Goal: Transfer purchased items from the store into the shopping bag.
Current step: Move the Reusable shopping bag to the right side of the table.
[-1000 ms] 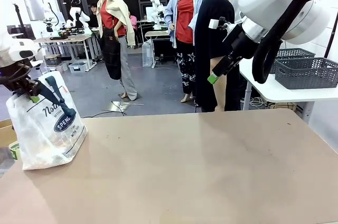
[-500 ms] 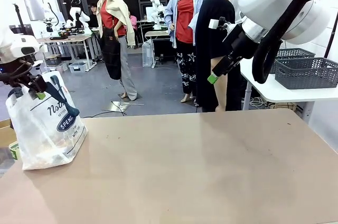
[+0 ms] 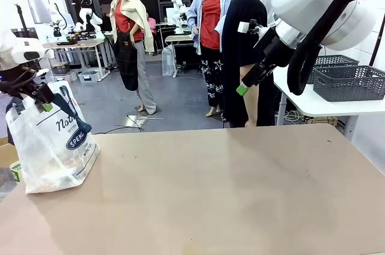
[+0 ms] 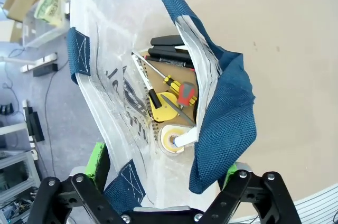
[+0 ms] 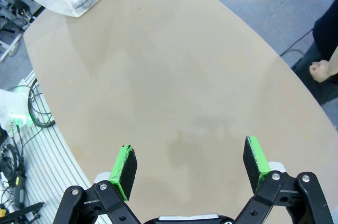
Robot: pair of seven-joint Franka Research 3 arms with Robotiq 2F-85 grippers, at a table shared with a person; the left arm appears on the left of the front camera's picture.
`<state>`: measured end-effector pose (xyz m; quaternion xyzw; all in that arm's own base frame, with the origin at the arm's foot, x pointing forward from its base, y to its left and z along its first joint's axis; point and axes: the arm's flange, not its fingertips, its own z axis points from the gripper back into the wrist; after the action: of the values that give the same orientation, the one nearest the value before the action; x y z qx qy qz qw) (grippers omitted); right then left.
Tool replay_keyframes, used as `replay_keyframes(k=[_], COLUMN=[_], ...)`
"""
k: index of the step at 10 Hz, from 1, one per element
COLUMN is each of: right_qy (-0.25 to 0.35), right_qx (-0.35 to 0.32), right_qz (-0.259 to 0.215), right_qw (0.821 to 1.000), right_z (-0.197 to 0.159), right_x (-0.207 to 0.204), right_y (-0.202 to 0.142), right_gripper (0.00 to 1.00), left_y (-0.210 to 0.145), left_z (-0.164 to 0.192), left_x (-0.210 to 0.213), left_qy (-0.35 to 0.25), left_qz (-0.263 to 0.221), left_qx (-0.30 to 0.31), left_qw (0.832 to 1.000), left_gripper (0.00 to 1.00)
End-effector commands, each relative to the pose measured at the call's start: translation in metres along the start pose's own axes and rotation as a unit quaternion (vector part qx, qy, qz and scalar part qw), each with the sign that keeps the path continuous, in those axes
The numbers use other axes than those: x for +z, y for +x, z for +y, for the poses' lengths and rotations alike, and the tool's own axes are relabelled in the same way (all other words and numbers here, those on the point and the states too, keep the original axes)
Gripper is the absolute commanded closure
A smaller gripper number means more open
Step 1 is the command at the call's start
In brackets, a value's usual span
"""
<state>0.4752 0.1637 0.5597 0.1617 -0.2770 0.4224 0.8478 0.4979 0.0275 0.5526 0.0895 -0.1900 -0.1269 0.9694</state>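
The shopping bag (image 3: 54, 144) stands at the table's left edge, whitish plastic with navy handles and an oval logo. My left gripper (image 3: 37, 95) hovers at its top; in the left wrist view the left gripper (image 4: 163, 164) is open, its fingers straddling the bag's mouth (image 4: 174, 97), and a navy handle (image 4: 222, 129) drapes by one finger. Inside lie the purchased items: black pens (image 4: 168, 50), a red and yellow screwdriver (image 4: 180, 91), a yellow tool (image 4: 162, 112) and a tape roll (image 4: 171, 139). My right gripper (image 3: 243, 86) hangs open high over the far edge, the right gripper (image 5: 191, 167) holding nothing.
Dark grey lattice baskets (image 3: 352, 80) sit on a white side table at the right. A person in black (image 3: 246, 44) stands at the far side, a hand (image 5: 319, 69) beside the table edge. The brown tabletop (image 3: 228, 189) stretches bare from the bag rightward.
My left gripper has opened fully and moved slightly up at the bag's top, and the navy handle still drapes down the bag's front. The right arm has not moved.
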Motion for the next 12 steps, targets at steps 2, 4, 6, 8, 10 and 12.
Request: replay_keyframes(k=[2, 4, 6, 8, 10, 12], right_qy=[-0.001, -0.001, -0.001, -0.001, -0.001, -0.001], right_qx=[-0.005, -0.005, -0.005, -0.005, -0.005, -0.005], right_qz=[0.009, 0.009, 0.009, 0.009, 0.009, 0.009], right_qw=[1.0, 1.0, 1.0, 1.0, 1.0, 1.0], right_z=[0.0, 0.0, 0.0, 0.0, 0.0, 0.0], right_x=[-0.001, -0.001, -0.001, -0.001, -0.001, -0.001], right_y=[0.003, 0.003, 0.003, 0.003, 0.003, 0.003], right_gripper=[0.0, 0.0, 0.0, 0.0, 0.0, 0.0], left_y=[-0.001, 0.005, 0.016, 0.032, 0.049, 0.064], left_z=[-0.005, -0.007, -0.013, -0.029, -0.048, -0.064], left_x=[0.018, 0.034, 0.053, 0.069, 0.074, 0.065], left_qy=[0.007, 0.011, -0.008, -0.069, -0.118, -0.159], left_qz=[0.006, 0.018, -0.013, -0.043, -0.066, -0.077], left_qx=[-0.016, -0.014, -0.045, -0.099, -0.164, -0.218], left_qw=[1.0, 1.0, 0.999, 0.992, 0.977, 0.96], left_gripper=[0.0, 0.0, 0.0, 0.0, 0.0, 0.0])
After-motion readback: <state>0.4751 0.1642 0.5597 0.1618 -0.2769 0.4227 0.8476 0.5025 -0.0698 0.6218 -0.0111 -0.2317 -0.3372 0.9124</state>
